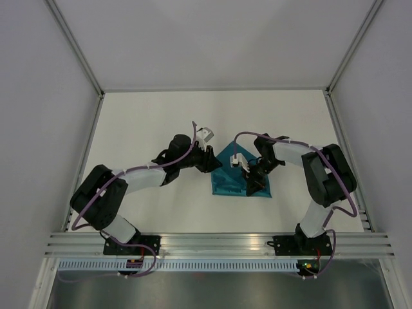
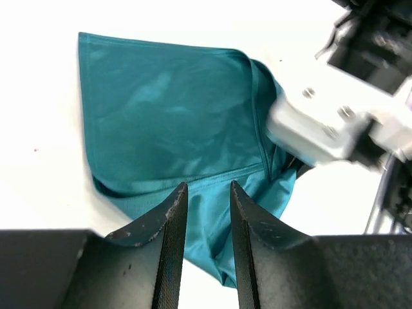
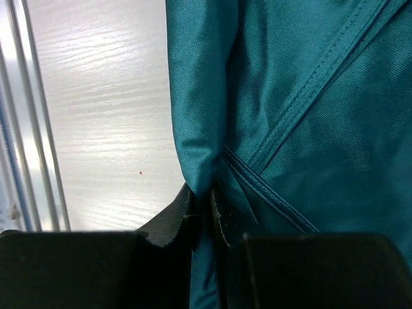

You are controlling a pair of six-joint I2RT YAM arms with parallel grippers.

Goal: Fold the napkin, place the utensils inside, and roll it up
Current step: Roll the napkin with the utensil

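The teal napkin [image 1: 226,180] lies folded into a rough triangle at the middle of the white tabletop [image 1: 148,122], between the two arms. The right pincer [image 3: 205,198] is pressed together on a bunched fold of it beside a hemmed edge, cloth gathered in its grip. The left pincer [image 2: 206,193] hangs over the napkin's other side, spread apart above the cloth.

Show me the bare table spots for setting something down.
Bare: the far table strip between napkin and back wall; the near strip between napkin and front rail. Crowded: the middle, where left pincer and right pincer meet at the napkin.
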